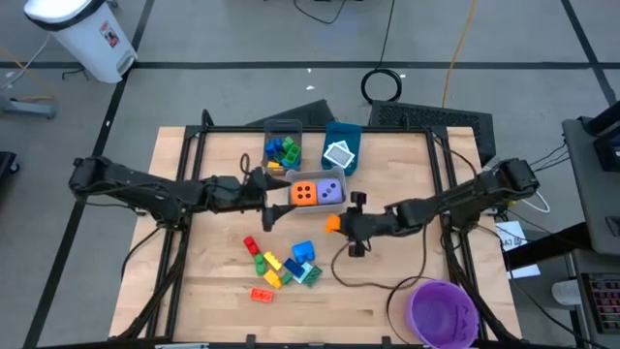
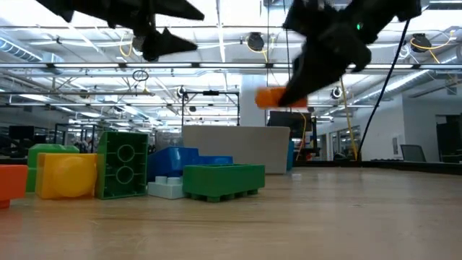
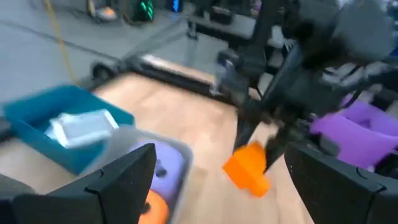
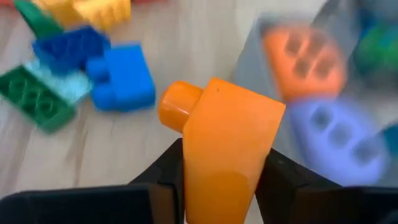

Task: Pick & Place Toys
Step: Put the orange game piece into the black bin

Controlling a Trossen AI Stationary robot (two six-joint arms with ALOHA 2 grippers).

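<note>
Fingers of the right arm point(image 4: 221, 186) pinch an orange brick point(image 4: 227, 143) above the surface, just beside the grey bin point(image 1: 341, 175); left fingers point(image 1: 260, 187) wide, nearby.

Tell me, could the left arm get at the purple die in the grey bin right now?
Probably yes. The left gripper hangs open beside the grey bin, nothing covers the purple die, and the right gripper, holding an orange brick, is clear of it.
</note>
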